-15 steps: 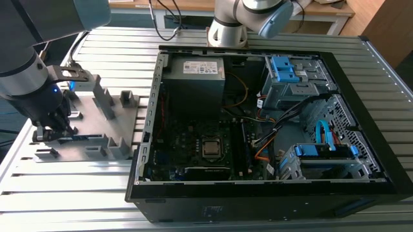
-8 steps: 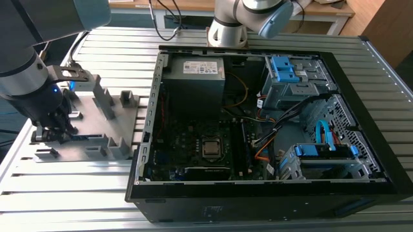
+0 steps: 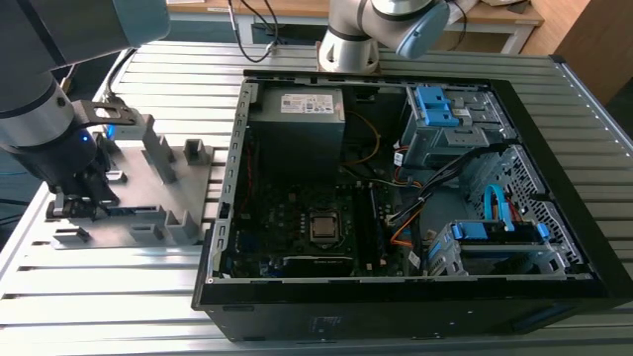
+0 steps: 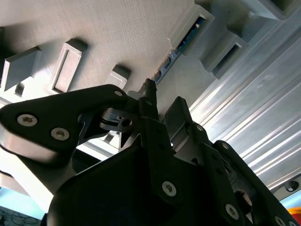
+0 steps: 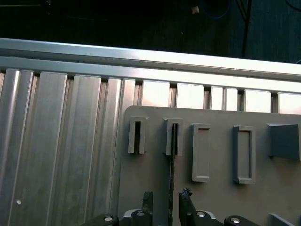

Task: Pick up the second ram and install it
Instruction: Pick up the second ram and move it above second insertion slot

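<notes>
Loosely, jaws released astride the second ram (image 5: 170, 181), a gap at either edge

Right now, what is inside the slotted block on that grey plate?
A thin dark ram stands on edge in the grey plate's slot, between the open gripper's fingers. Its lower edge is hidden inside the slot.

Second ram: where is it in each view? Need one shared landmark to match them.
Exterior view: ram, dark strip on the plate, exterior view's left, by the gripper.
First wrist view: ram edge-on, thin dark line between the open jaws.
Second wrist view: ram, strip in a slot beyond the jaws.
Shared landmark: the grey plate.
</notes>
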`<state>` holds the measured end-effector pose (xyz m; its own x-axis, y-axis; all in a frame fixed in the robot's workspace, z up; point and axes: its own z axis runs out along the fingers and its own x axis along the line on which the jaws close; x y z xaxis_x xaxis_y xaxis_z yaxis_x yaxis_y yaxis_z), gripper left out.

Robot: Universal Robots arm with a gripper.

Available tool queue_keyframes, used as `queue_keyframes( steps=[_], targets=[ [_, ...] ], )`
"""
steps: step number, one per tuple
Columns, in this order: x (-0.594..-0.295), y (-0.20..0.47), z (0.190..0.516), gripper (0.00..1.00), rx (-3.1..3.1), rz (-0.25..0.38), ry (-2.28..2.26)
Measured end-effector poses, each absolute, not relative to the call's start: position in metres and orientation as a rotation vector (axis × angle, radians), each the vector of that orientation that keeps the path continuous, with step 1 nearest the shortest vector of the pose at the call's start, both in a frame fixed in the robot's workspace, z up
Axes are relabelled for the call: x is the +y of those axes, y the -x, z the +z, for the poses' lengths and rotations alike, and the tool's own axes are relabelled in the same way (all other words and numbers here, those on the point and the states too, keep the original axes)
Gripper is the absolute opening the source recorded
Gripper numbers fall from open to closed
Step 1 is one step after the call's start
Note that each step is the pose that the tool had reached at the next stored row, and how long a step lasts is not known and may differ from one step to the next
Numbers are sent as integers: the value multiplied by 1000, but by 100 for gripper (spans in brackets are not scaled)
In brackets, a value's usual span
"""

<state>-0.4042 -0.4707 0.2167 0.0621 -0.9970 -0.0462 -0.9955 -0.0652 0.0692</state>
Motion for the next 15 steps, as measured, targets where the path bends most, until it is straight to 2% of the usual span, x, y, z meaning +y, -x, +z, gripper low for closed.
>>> queue_keyframes(
  steps=[15],
  targets=[
    [-468,404,200,35,-2136,-149,-2292]
  ],
)
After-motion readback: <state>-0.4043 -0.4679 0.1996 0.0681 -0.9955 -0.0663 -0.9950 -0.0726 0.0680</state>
